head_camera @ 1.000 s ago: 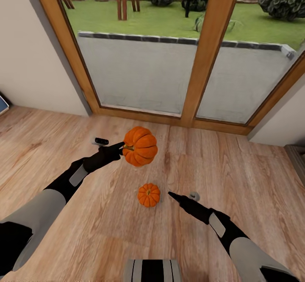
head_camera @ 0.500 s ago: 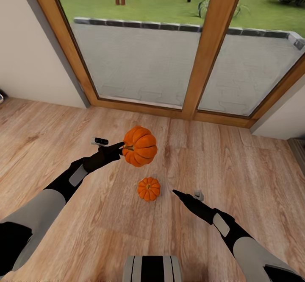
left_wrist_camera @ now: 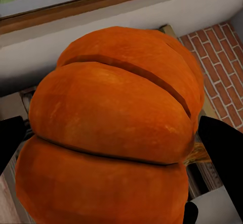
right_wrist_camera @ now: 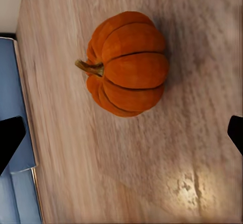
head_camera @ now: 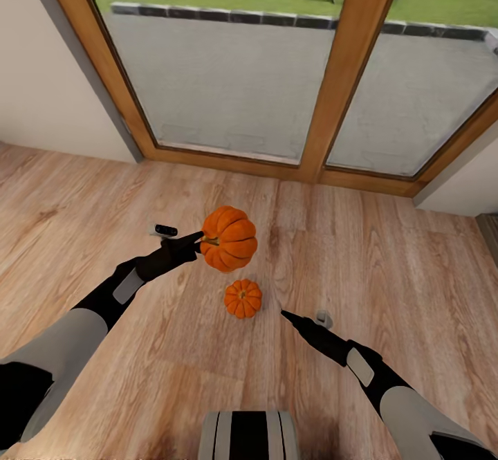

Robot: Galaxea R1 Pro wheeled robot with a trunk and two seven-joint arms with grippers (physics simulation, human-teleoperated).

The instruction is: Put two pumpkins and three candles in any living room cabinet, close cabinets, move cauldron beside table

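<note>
The left gripper (head_camera: pixel 196 241) has its jaws closed on one pumpkin (head_camera: pixel 229 238), held up over the wood floor (head_camera: pixel 387 259) near the glass doors (head_camera: pixel 228 79). In the left wrist view this held pumpkin (left_wrist_camera: pixel 114 133) sits between the two dark fingers (left_wrist_camera: pixel 223 143), so the grip looks firm.

The second pumpkin (head_camera: pixel 243 298) lies on the floor, just in front of the right gripper (head_camera: pixel 285 316). In the right wrist view it (right_wrist_camera: pixel 126 64) is upright, stem pointing sideways only because the camera is tilted, w/ the jaws spread wide and not touching it.

Step in hand, as I judge: pick up the 2nd pumpkin w/ the right arm. To do it well:
- bring the gripper down until the widest part is between the fingers, not the top only;
- close across the ribs, not on the stem, bc the round body can roll away;
- do not push it along the floor;
- keep the left arm steady, high enough to be apart from the right one.
</note>
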